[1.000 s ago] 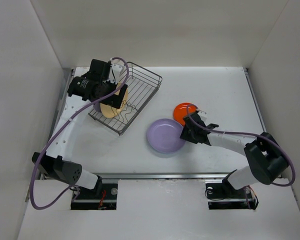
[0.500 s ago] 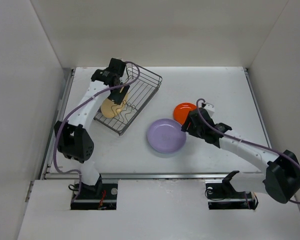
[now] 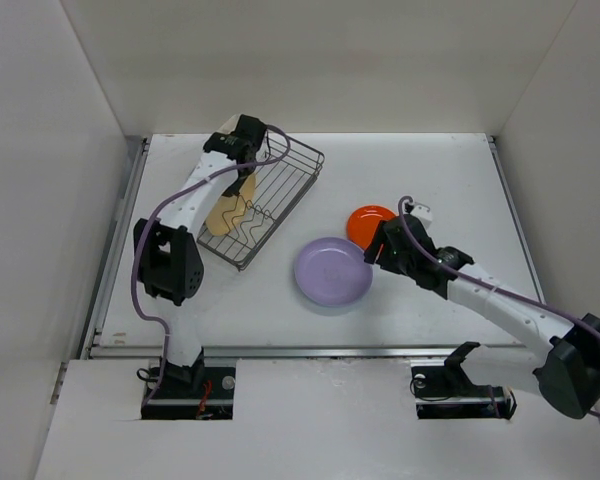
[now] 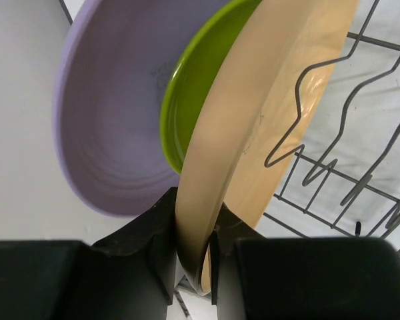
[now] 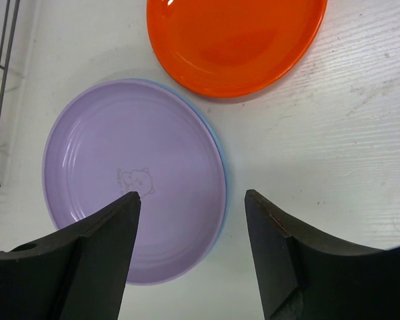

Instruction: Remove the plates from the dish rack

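The dish rack stands at the back left of the table. A tan-yellow plate stands on edge in it, and my left gripper is shut on its upper rim. Behind it in the left wrist view stand a lime green plate and a lavender plate. From above, the left gripper is over the rack's left end, with the tan plate below it. A second lavender plate lies flat mid-table with a blue rim showing under it. A red-orange plate lies beside it. My right gripper hangs open over the lavender plate's right edge.
The rack's wavy wire dividers run right of the tan plate. A corner of the rack shows at the left in the right wrist view. White walls enclose the table on three sides.
My left gripper has moved along the rack and closed on the tan plate's rim. My right gripper has opened wider and risen higher above the table.
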`<state>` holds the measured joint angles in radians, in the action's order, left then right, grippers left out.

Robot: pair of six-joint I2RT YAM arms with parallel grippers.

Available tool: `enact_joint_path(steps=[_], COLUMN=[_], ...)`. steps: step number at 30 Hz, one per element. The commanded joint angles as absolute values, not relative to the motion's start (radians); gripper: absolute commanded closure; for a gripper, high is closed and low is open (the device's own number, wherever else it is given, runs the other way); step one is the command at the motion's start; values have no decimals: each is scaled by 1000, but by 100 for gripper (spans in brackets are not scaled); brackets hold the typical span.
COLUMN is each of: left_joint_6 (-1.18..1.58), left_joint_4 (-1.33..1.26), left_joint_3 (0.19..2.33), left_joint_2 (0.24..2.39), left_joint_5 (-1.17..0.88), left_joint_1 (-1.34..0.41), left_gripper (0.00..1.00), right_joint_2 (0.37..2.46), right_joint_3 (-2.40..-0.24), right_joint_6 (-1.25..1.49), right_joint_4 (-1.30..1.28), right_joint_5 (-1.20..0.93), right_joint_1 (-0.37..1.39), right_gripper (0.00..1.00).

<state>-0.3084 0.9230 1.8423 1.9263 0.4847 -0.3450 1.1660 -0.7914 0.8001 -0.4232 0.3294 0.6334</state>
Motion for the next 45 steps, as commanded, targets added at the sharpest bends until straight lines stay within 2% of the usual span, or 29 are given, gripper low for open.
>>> enact_joint_path(steps=[1, 5, 6, 7, 16, 19, 23, 24, 26, 27, 31, 35, 39, 45], left_joint_6=[-293, -281, -281, -281, -272, -281, -272, -272, -282, -297, -324, -348, -357, -357], left_joint_4=[934, 960, 960, 960, 1025, 1049, 1163, 1184, 1256, 1279, 1342, 1367, 1335, 1255], left_joint_3=[1906, 1927, 1927, 1916, 2032, 2066, 2109, 2109, 2109, 2097, 2017, 1977, 1957, 1968], left_joint_2=[1871, 1815, 1789, 1780, 1660, 1605, 1562, 1562, 1562, 1583, 1652, 1759, 1880, 2028], left_joint_5=[577, 557, 540, 540, 520, 447, 186, 52, -82, -182, -323, -396, -492, -548], left_joint_1=[-339, -339, -339, -339, -362, -385, -394, -403, -419, -429, -526, -606, -627, -627], left_gripper=[92, 89, 96, 100, 100, 100, 100, 100, 100, 100, 100, 100, 100, 93], right_joint_2=[1135, 1135, 1126, 1126, 1043, 1020, 979, 965, 925, 911, 807, 737, 614, 503], right_joint_3=[-848, -888, -888, -888, -899, -908, -885, -874, -865, -865, -932, -1002, -973, -951], right_joint_6=[787, 769, 769, 769, 689, 651, 620, 620, 609, 624, 742, 816, 850, 885], right_joint_4=[-436, -471, -471, -471, -471, -462, -408, -387, -371, -388, -610, -771, -801, -830], right_joint_5=[314, 314, 314, 314, 267, 238, 160, 137, 110, 121, 343, 507, 549, 511], right_joint_1=[656, 657, 657, 657, 666, 666, 666, 666, 666, 666, 666, 666, 666, 666], right_gripper=[30, 30, 30, 30, 30, 29, 29, 27, 27, 27, 24, 24, 24, 24])
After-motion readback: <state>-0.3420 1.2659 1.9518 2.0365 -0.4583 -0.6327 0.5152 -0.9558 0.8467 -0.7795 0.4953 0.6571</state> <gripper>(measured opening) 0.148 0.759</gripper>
